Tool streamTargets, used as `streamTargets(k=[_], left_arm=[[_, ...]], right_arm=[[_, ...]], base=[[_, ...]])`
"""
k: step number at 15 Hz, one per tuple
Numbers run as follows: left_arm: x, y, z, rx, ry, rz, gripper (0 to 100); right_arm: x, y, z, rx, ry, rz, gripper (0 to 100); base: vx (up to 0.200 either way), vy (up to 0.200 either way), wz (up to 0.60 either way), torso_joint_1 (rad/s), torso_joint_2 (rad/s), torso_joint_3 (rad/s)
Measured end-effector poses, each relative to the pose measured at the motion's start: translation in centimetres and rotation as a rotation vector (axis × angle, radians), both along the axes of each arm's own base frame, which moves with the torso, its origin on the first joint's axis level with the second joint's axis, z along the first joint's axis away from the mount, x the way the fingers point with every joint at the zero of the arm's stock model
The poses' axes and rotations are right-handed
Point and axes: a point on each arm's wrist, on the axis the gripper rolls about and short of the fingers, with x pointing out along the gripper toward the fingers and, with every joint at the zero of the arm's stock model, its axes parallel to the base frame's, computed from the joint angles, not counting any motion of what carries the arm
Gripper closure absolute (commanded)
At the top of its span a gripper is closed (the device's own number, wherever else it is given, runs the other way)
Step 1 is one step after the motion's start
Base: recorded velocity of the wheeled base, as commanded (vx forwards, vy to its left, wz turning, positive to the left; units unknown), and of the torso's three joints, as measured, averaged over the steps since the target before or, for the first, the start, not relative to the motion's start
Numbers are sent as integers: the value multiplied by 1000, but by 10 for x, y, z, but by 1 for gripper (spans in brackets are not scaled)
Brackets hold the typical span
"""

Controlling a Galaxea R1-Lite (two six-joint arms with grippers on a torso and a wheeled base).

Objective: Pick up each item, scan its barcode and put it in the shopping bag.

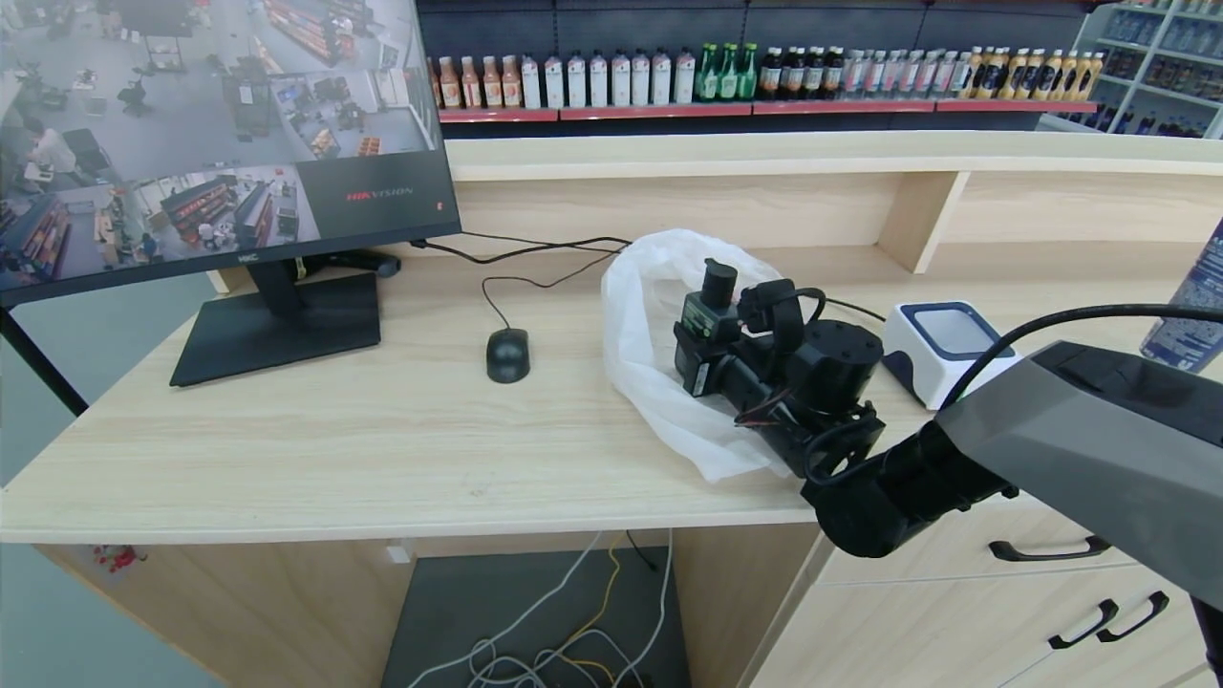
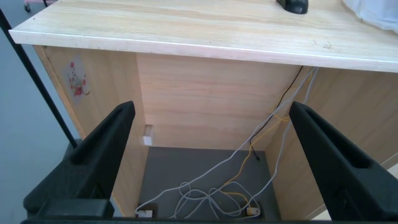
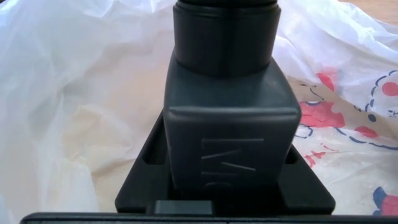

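On the monitor [image 1: 220, 143], two-tone logo lettering stands on the screen's dark panel, and a small mark on the lower bezel. The dark bottle [image 3: 230, 130] bears raised letters, partly cut off. Print on the blue-labelled bottle [image 1: 1190, 306] and the shelf bottles [image 1: 764, 75] is too small to read.

**Around the checkout counter**

A monitor [image 1: 220, 124] showing camera feeds stands on a flat base at the upper left of the wooden counter [image 1: 382, 449]. A black mouse [image 1: 507, 354] lies near the middle. Bottles [image 1: 764, 75] line the shelf along the top. Loose cables [image 1: 564, 631] hang below, and drawers [image 1: 1051, 592] with black handles sit at lower right.
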Motion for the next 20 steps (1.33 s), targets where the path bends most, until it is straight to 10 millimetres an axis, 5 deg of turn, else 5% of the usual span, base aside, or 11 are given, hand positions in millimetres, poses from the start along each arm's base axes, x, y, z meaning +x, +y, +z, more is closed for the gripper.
streamTargets(k=[9,10,20], left_arm=[[0,0,0,0,0,0,0],[0,0,0,0,0,0,0],[0,0,0,0,0,0,0]], right_arm=[[1,0,-3,-8,7,-3,100],[1,0,-3,-8,7,-4,0],[-8,-10,2,11,-22,-28,0]], base=[[0,0,0,0,0,0],[0,0,0,0,0,0],[0,0,0,0,0,0]])
